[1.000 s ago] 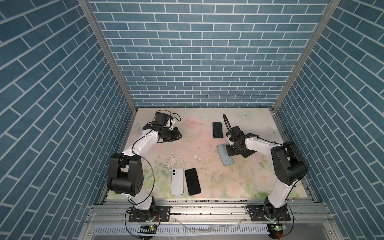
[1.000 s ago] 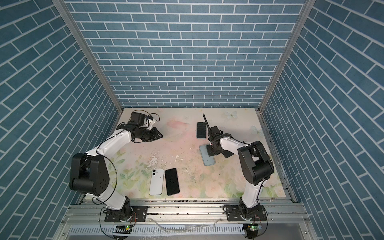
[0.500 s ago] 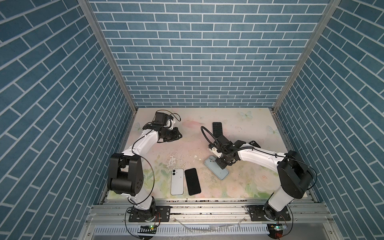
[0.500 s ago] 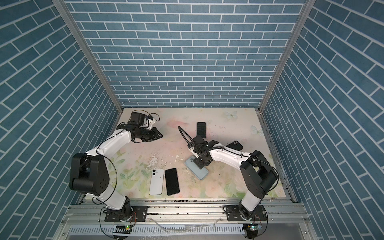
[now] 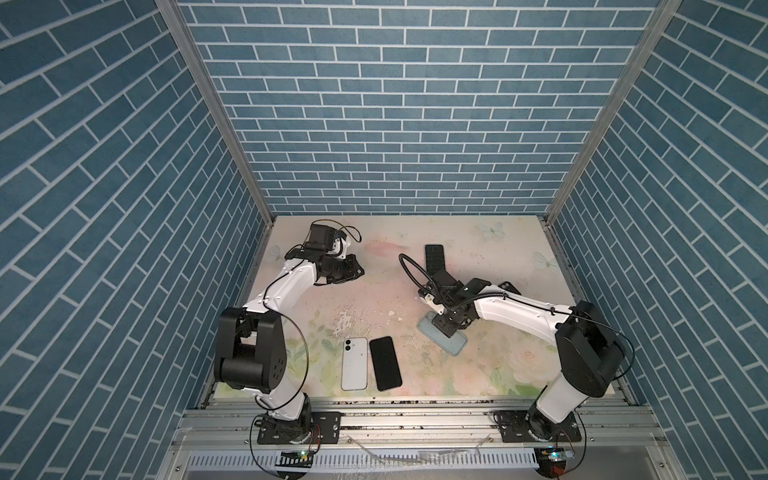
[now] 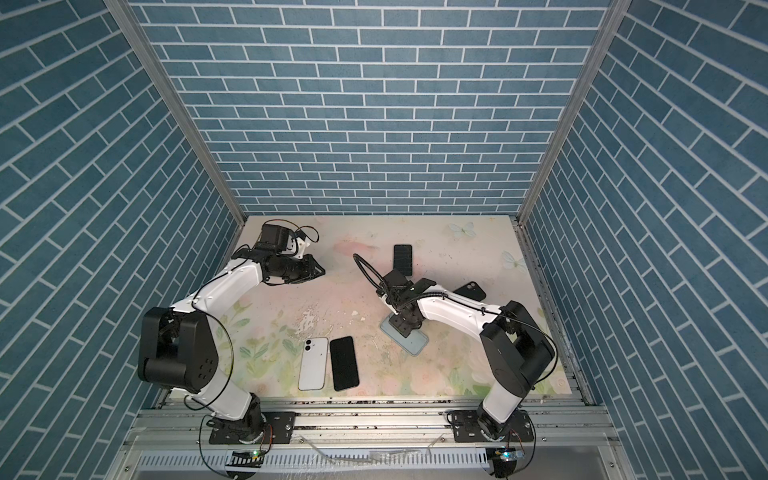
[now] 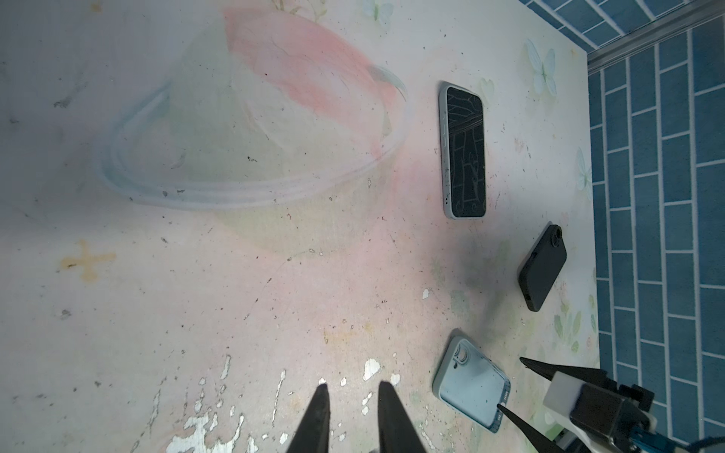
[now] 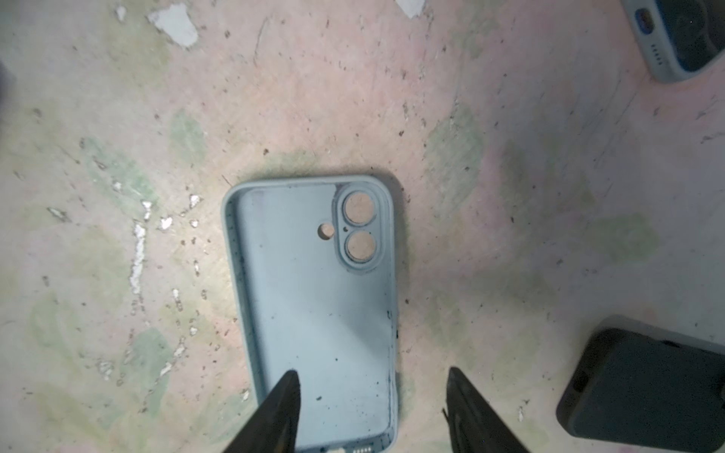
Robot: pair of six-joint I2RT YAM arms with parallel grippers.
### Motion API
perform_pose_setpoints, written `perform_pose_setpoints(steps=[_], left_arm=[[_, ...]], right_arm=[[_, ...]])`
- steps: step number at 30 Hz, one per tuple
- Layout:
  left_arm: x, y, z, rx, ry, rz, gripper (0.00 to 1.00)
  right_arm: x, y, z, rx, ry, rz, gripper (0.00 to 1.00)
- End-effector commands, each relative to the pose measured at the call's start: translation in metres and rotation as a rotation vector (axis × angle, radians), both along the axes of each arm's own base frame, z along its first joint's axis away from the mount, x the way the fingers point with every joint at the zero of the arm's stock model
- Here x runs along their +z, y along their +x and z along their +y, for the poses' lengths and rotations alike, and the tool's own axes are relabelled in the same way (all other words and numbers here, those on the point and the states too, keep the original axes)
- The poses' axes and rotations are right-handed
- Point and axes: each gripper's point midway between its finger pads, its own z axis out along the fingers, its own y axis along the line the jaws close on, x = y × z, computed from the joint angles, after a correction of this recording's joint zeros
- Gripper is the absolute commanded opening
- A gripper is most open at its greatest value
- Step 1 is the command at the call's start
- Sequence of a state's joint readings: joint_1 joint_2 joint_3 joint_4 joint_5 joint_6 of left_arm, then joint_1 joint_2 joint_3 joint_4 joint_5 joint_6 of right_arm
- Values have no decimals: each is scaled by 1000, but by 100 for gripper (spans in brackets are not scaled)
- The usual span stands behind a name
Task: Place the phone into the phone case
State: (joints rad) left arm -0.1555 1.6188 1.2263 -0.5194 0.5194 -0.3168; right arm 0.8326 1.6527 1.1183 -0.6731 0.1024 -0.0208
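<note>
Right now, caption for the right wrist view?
Open right gripper over the empty blue case, lying inside-up on the table.

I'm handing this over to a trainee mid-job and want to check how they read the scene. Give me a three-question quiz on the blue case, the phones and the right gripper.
1. True or false: the light blue case lies open side up.
2. The right gripper is: A) shut on the case; B) open over the case; C) holding a phone.
3. What lies right beside the white phone?
Key: 1 true; 2 B; 3 the black phone.
</note>
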Motion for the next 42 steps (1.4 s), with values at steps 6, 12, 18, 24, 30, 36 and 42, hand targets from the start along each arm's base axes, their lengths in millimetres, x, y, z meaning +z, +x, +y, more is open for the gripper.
perform_pose_setpoints(steps=[6, 12, 18, 24, 30, 36, 42], left_arm=[[20, -1, 13, 32, 47, -69, 25], [23, -1, 15, 37, 45, -77, 25], [26, -2, 15, 38, 40, -81, 24], [28, -1, 14, 35, 31, -85, 25], [29, -1, 15, 37, 26, -86, 25], [29, -2, 15, 36, 23, -85, 25], [28, -2, 15, 36, 23, -83, 24]], right_arm=[[51, -44, 90, -333, 427, 136, 64], [29, -87, 141, -336, 330, 243, 69], [6, -100, 163, -365, 204, 194, 98], [-13, -101, 155, -403, 43, 172, 98], [-27, -109, 161, -384, 13, 230, 96], [-41, -117, 163, -370, -31, 282, 95], [-50, -120, 165, -363, -42, 311, 94]])
